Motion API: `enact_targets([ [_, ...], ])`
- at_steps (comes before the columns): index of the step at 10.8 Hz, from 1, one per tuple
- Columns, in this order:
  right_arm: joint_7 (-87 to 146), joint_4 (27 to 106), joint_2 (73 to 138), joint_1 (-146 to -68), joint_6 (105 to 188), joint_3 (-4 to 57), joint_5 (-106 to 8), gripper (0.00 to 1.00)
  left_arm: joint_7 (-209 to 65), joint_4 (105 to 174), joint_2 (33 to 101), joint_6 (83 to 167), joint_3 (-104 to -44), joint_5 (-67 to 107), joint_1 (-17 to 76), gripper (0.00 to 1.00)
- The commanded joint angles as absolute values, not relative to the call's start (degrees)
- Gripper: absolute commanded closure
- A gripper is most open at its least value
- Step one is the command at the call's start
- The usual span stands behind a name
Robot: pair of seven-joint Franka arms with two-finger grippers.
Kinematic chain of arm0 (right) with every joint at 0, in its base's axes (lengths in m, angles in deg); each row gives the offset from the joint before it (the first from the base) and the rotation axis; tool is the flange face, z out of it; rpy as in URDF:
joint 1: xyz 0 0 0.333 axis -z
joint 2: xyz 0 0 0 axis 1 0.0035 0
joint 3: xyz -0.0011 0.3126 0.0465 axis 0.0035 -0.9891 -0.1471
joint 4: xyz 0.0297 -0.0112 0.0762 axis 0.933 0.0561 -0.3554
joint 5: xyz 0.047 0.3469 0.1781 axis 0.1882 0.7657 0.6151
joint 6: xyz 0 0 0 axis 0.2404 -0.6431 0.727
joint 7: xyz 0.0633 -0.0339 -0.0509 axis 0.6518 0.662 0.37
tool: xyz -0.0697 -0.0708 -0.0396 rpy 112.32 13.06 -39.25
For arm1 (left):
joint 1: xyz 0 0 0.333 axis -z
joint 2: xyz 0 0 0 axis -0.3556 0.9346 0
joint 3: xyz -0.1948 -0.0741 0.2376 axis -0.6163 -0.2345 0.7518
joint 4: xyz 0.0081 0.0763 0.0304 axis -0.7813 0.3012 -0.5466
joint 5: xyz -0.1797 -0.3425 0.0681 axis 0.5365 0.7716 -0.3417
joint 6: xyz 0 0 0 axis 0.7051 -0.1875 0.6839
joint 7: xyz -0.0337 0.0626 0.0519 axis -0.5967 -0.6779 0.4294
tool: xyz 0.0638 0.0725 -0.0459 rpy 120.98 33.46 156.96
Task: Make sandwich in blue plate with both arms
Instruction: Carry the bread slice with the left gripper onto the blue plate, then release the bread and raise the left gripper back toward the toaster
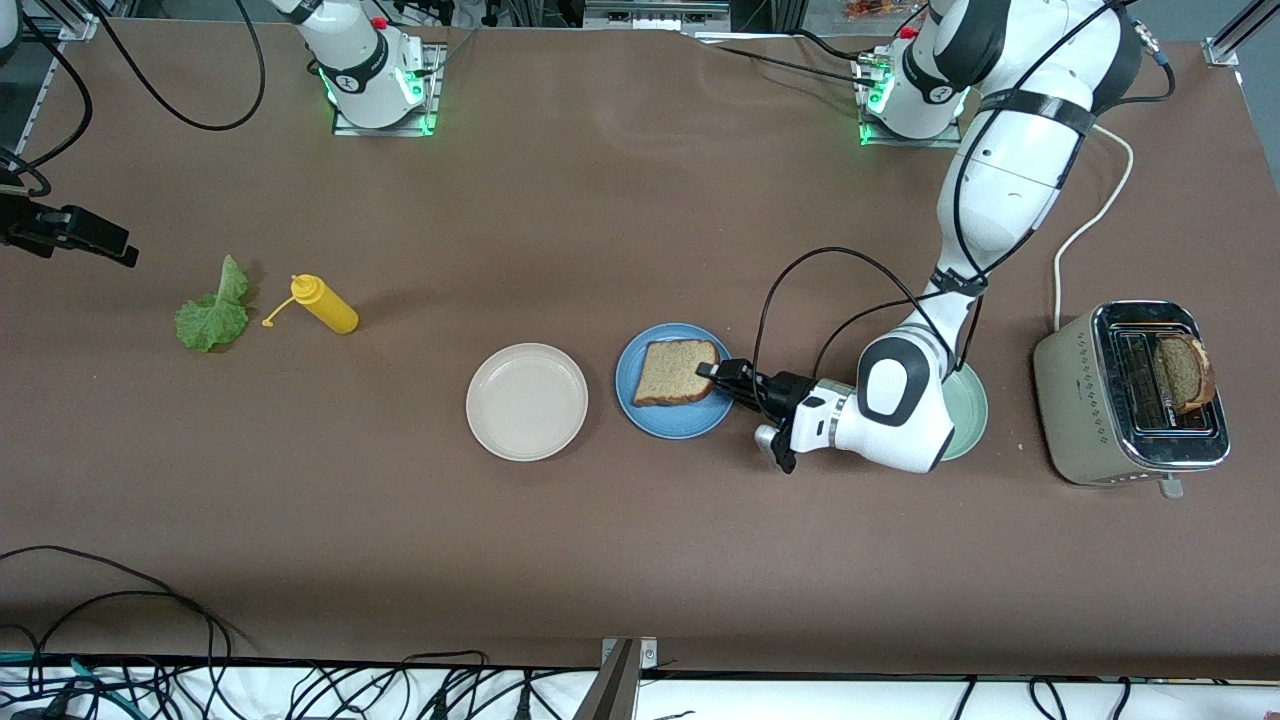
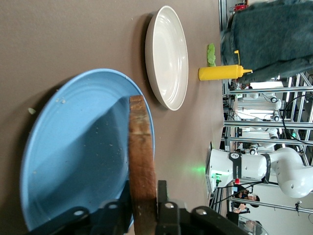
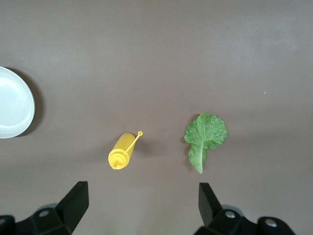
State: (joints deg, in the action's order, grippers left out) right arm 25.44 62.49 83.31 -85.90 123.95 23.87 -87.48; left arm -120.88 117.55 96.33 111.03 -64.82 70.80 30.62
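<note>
Brown matte table (image 1: 600, 200) fills most of the front view, cables trailing along the bottom edge.

Left gripper (image 1: 722, 378) sits low at the blue plate's (image 1: 640, 418) rim on the left arm's side, fingers clamped on a bread slice (image 1: 677, 372). In the left wrist view the slice (image 2: 141, 166) shows edge-on, just crust, so I can't tell if its lower face touches the blue plate (image 2: 73, 147). The gripper (image 2: 144, 208) is cut off at the bottom of that frame. A few crumbs dot the plate.

The left arm's white wrist (image 1: 895, 405) covers most of a pale green plate (image 1: 970, 405); only a sliver peeks out. Right of that in the front view is a toaster (image 1: 1130, 395) with a second bread slice (image 1: 1187, 372) poking out of a slot, lower half hidden.

Just beside the blue plate, toward the right arm's end, is a beige plate (image 1: 527, 401). Well apart from it are a yellow squeeze bottle (image 1: 325, 304) standing upright and a lettuce leaf (image 1: 213, 310).

The right gripper (image 1: 70, 232) is at the front view's left edge, mostly cut off; that arm waits. Its wrist view shows the fingers (image 3: 73, 200) spread apart, holding nothing, with bottle (image 3: 122, 152), leaf (image 3: 204, 138) and a slice of beige plate (image 3: 14, 105) below.
</note>
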Motion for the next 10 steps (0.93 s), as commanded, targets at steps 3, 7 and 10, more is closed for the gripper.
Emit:
enact_targets([
  [3,25.74,62.65,82.77,-85.76,123.81,23.69,-88.17,0.0,-125.16,116.51,96.54,110.61,-64.78,71.86,29.79,0.0],
  [7,25.74,62.57,82.86,-85.76,123.9,23.69,-88.17,0.0,-124.37,116.25,92.68,110.52,-63.46,62.58,29.53,0.0],
  [10,25.74,62.57,82.86,-85.76,123.9,23.69,-88.17,0.0,-124.37,116.25,91.88,110.52,-63.46,58.07,28.74,0.0],
])
